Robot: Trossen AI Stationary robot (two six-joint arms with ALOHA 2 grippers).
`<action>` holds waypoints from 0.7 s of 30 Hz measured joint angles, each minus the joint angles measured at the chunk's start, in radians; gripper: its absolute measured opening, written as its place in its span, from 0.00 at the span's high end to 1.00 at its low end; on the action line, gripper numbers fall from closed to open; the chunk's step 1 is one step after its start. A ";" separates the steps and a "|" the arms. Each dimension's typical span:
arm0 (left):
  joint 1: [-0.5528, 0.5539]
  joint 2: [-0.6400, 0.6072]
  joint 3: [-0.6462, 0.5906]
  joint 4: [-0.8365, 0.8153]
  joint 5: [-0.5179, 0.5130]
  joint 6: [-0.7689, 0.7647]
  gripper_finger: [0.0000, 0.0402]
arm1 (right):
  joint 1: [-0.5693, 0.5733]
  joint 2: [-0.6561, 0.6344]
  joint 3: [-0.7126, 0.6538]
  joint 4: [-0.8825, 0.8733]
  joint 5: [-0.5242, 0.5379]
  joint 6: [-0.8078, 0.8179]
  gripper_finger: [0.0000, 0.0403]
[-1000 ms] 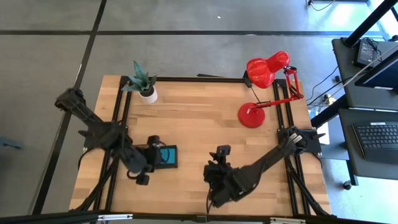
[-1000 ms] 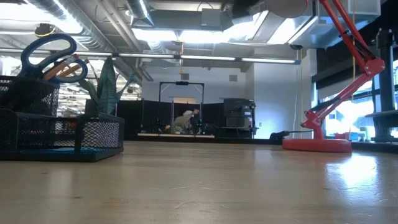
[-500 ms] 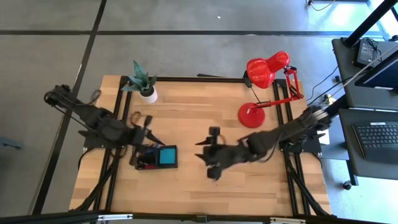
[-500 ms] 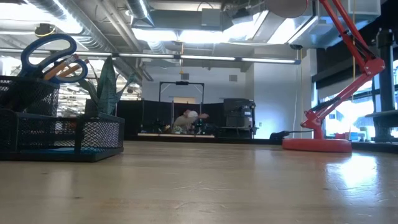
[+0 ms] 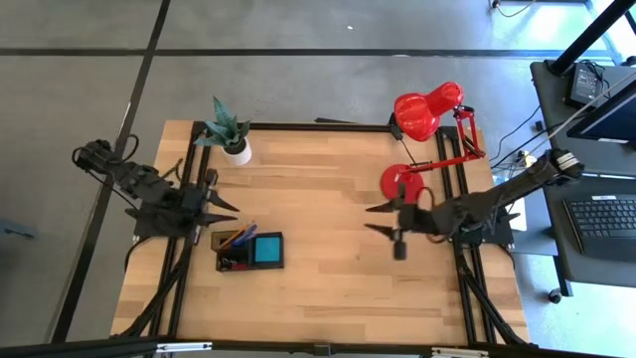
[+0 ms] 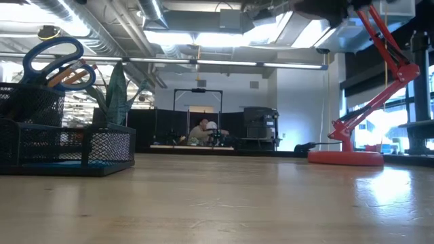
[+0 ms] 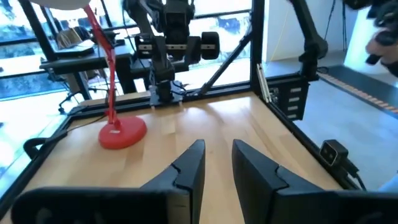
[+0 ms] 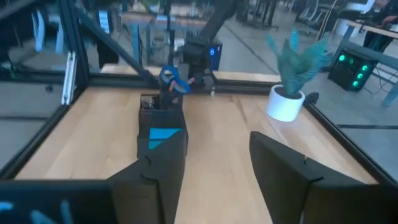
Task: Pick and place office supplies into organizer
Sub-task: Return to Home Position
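The black mesh organizer (image 5: 281,261) stands at the table's left front. Blue-handled scissors (image 6: 53,58) and orange pencils (image 5: 237,237) stick up out of its tall cup, and a blue sticky-note pad (image 5: 266,249) lies in its flat compartment. My left gripper (image 5: 227,203) hovers near the left edge, just beyond the organizer's far left corner. It points level toward the table's right, mostly shut and holding nothing (image 7: 217,155). My right gripper (image 5: 372,219) hangs in front of the red lamp, pointing level toward the organizer (image 8: 144,102). Its fingers stand part open with nothing between them (image 8: 217,155).
A red desk lamp (image 5: 402,184) stands at the far right. A potted green plant (image 5: 231,134) stands at the far left corner. Black frame rails (image 5: 298,127) run along the table's edges. Bare wood lies between the organizer and the lamp.
Both arms have drawn back and tipped from pointing down to pointing level. My left gripper has gone from the organizer's near left side toward the far and left edges. My right gripper has swung from the near middle of the table toward the lamp. The organizer has stayed put.
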 joint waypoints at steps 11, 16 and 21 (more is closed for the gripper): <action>0.001 -0.322 -0.221 0.005 -0.143 0.009 0.82 | -0.053 -0.333 -0.321 0.144 0.001 -0.025 0.55; 0.000 -0.450 -0.289 0.002 -0.192 0.040 0.82 | -0.129 -0.435 -0.425 0.199 0.003 -0.056 0.55; 0.009 -0.458 -0.317 0.005 -0.294 0.024 0.82 | -0.196 -0.530 -0.522 0.264 0.001 -0.064 0.55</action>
